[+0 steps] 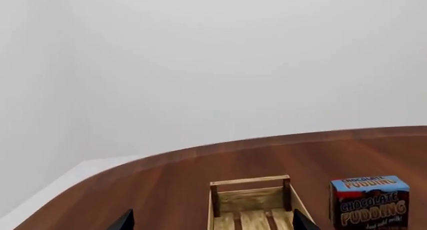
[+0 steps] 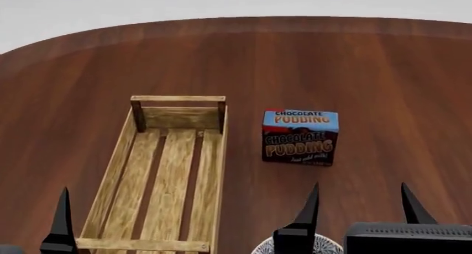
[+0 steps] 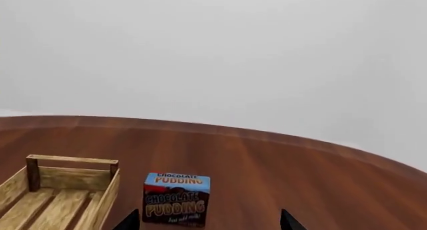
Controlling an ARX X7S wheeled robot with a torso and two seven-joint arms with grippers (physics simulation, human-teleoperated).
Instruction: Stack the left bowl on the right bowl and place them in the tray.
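The tray (image 2: pixel 171 171) is a light wooden slatted crate lying empty at the table's left centre. It also shows in the left wrist view (image 1: pixel 252 202) and the right wrist view (image 3: pixel 63 190). Only a patterned white bowl rim (image 2: pixel 330 247) shows at the bottom edge, under the right arm; the other bowl is out of view. My left gripper (image 1: pixel 212 222) is open and empty just left of the tray's near end. One of its fingers (image 2: pixel 62 218) shows in the head view. My right gripper (image 2: pixel 361 205) is open and empty, with its jaws wide apart in the right wrist view (image 3: pixel 208 221).
A blue-and-brown chocolate pudding box (image 2: pixel 300 137) stands just right of the tray, ahead of the right gripper; it also shows in both wrist views (image 1: pixel 369 202) (image 3: pixel 175 199). The round brown wooden table (image 2: pixel 354 72) curves to its far edge, with a pale floor beyond.
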